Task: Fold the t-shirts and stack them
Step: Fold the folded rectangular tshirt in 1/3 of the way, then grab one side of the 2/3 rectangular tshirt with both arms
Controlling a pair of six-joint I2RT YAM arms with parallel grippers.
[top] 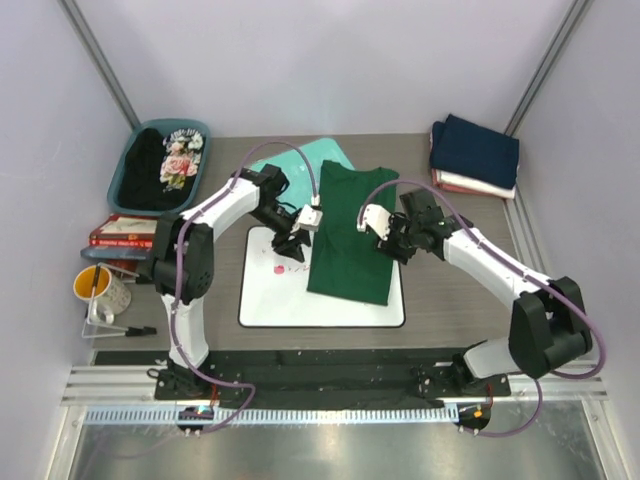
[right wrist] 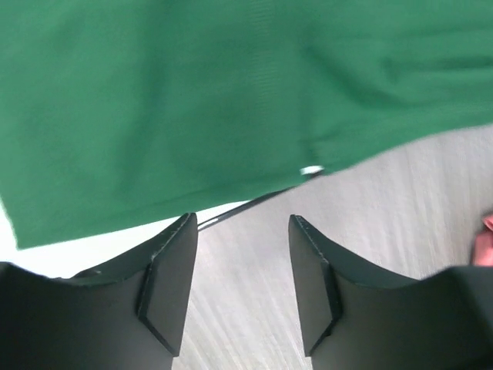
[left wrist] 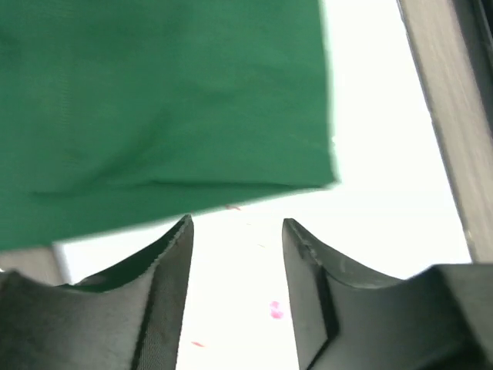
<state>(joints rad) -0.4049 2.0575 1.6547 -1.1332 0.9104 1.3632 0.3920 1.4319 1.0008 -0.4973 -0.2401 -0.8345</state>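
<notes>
Dark green t-shirt (top: 350, 235) is lying folded into a long narrow strip over the right half of the whiteboard (top: 270, 300). Its long axis is running far-to-near, slightly tilted, with the far end overhanging the whiteboard's far edge; the neck end cannot be told for certain.

Left end effector (left wrist: 237, 231) is being held spread and empty over the whiteboard, just short of the shirt's left edge.

Right end effector (right wrist: 243, 227) is being held spread and empty just off the whiteboard's right edge, beside the shirt.

Folded navy t-shirt (top: 475, 150) is topping a stack beyond the whiteboard's far right corner.
</notes>
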